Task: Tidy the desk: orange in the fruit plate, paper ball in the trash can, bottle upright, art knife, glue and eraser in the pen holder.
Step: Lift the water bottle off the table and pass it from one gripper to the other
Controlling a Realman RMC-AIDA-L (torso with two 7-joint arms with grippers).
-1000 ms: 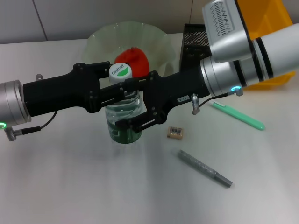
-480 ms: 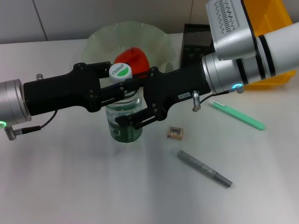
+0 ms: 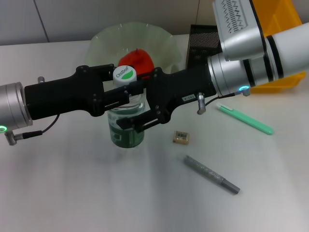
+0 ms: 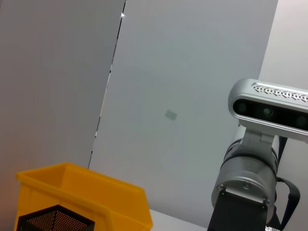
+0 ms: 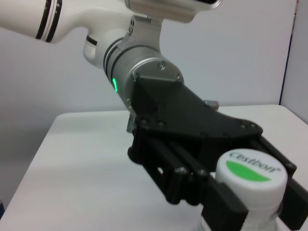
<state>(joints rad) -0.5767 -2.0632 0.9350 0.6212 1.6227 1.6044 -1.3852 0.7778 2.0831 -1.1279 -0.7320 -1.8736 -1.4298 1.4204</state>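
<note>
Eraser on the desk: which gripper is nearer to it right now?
Right. The right gripper is at the bottle, just beside the eraser. The left gripper grips the bottle's neck from the far side, farther from the eraser.

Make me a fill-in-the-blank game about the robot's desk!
1. The orange sits in the ___ plate.
2. The bottle stands ___ on the table.
3. The left gripper is shut on the bottle's ___.
4. The eraser lies on the ___.

Answers: fruit, upright, neck, table
</note>
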